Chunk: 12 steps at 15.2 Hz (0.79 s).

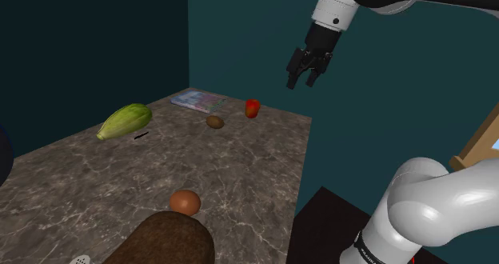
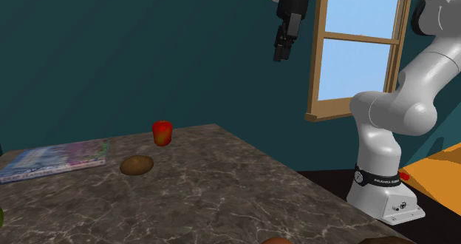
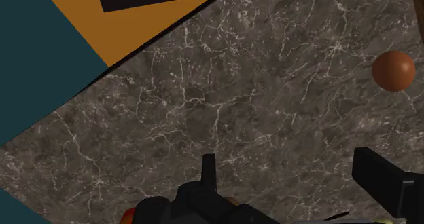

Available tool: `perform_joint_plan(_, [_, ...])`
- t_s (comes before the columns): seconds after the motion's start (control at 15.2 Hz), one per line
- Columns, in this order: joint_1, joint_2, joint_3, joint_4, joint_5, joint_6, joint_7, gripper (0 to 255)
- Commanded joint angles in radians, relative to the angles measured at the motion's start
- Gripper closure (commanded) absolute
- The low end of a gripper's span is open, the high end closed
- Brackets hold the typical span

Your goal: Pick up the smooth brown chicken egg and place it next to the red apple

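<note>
The smooth brown egg [image 1: 185,202] lies on the marble table [image 1: 240,166] near its front, close to a dark brown loaf. In the wrist view the egg [image 3: 393,70] sits far off to one side of the fingers. The red apple [image 1: 252,108] stands near the table's far edge, and it shows as a red, slightly yellow fruit [image 2: 162,132] in the second exterior view. My black gripper [image 1: 301,83] hangs high above the right part of the table, nearer than the apple. It is open with nothing between its fingers [image 3: 209,172]. From the second exterior view the gripper [image 2: 281,56] is well above the tabletop.
A small brown oval fruit [image 1: 215,122] lies beside the apple. A flat book [image 1: 198,101] rests at the far edge and a green squash [image 1: 125,120] to its left. The dark loaf [image 1: 164,240] fills the front edge. A window [image 2: 354,50] is behind the arm.
</note>
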<state>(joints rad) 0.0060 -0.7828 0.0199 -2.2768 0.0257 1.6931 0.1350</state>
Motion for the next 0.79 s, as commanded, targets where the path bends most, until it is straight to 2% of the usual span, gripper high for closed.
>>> perform_joint_plan(0.0, [0.0,0.0,0.0,0.0,0.0,0.0,0.0,0])
perform_joint_plan(0.73, [0.083,0.077,0.119,-0.22,0.14,0.308,0.103,0])
